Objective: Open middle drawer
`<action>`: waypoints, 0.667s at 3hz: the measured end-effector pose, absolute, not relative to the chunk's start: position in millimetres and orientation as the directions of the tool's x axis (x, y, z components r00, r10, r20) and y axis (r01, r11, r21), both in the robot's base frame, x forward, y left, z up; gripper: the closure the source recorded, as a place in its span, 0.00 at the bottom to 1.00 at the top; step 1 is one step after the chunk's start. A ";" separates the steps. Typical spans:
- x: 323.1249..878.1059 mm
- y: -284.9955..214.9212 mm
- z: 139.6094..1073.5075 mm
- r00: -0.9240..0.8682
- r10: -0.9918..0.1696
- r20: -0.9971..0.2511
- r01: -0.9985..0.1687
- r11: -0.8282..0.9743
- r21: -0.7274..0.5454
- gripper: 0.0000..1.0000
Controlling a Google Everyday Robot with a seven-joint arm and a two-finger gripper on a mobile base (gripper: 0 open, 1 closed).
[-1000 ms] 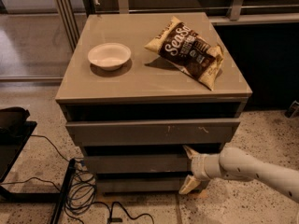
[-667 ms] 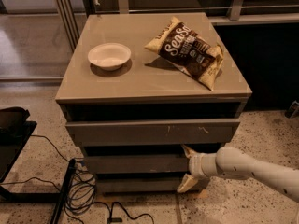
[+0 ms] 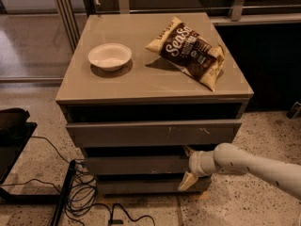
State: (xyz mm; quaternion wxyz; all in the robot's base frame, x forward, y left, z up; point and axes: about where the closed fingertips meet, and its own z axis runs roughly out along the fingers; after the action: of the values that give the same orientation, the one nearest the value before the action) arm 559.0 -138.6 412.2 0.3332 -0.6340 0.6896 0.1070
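Since a second ago the arm has edged slightly left, toward the cabinet, and nothing else has shifted. In the camera view, the pincer (image 3: 187,166) sits at the right end of the middle drawer (image 3: 136,165). Its fingers are spread wide, one at the front's upper edge and one at its lower edge, with nothing clearly gripped. That drawer lies below the scratched top drawer (image 3: 150,133). A white bowl (image 3: 109,55) and a chip bag (image 3: 190,51) rest on the worktop (image 3: 141,81).
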 end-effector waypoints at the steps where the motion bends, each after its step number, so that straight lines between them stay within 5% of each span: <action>1: 563.8 -148.7 401.9 0.000 -0.800 -0.600 -0.953 0.182 -0.243 0.00; 2: 564.4 -148.9 402.0 0.000 -0.799 -0.601 -0.953 0.182 -0.242 0.19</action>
State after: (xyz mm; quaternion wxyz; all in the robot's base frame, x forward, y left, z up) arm 564.4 -148.9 402.0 0.3240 -0.6286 0.6970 0.1185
